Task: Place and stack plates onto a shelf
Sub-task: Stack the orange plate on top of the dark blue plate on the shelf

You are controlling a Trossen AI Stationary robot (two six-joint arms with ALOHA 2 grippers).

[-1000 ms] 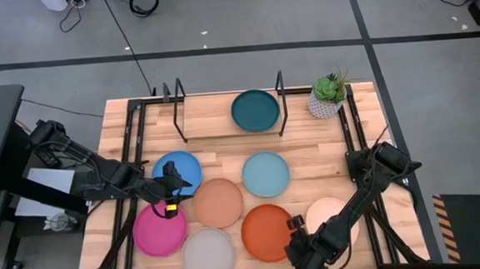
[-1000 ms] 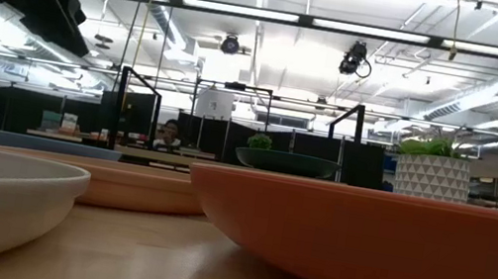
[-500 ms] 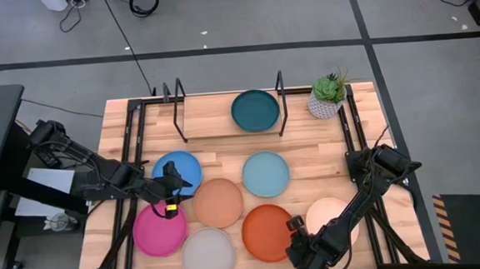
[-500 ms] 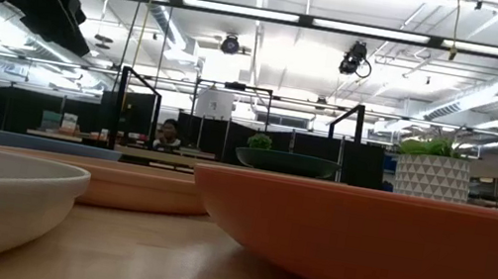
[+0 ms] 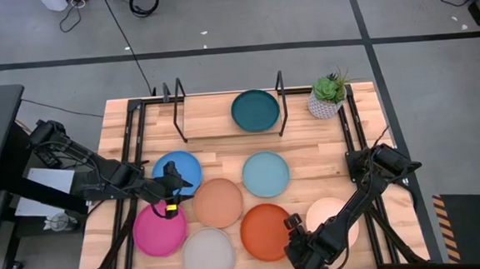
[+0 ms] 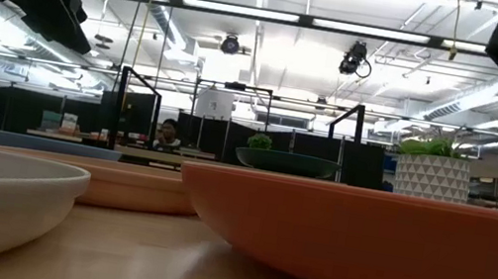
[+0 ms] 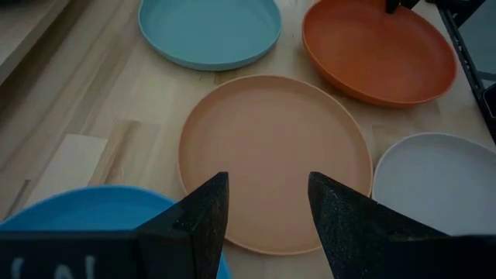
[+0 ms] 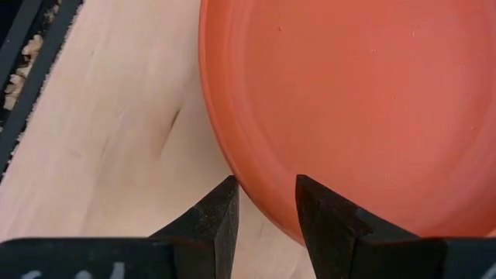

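Moved: orange plate [image 5: 265,232] has slid slightly toward the pink plate [image 5: 160,229] since a second ago, with the right gripper [image 5: 293,228] at its rim; everything else as before.
Right gripper: fingers [image 8: 219,221] straddle the orange plate's near rim, one inside, one outside, not yet grasping it.
Left gripper [image 5: 179,182]: fingers [image 7: 203,221] spread, released, hovering between the blue plate [image 5: 176,170] and the tan plate [image 5: 218,202].
Shelf [image 5: 214,116]: at the table's far edge; teal plate [image 5: 255,110] lies on its right half.
Pale blue plate [image 5: 266,173]: in front of the shelf.
Grey plate [image 5: 208,255]: near edge, beside the orange plate.
Cream plate [image 5: 328,215]: partly under the right arm.
Plant [image 5: 328,95]: just right of the shelf.
Person [image 6: 168,133]: far off in the room.
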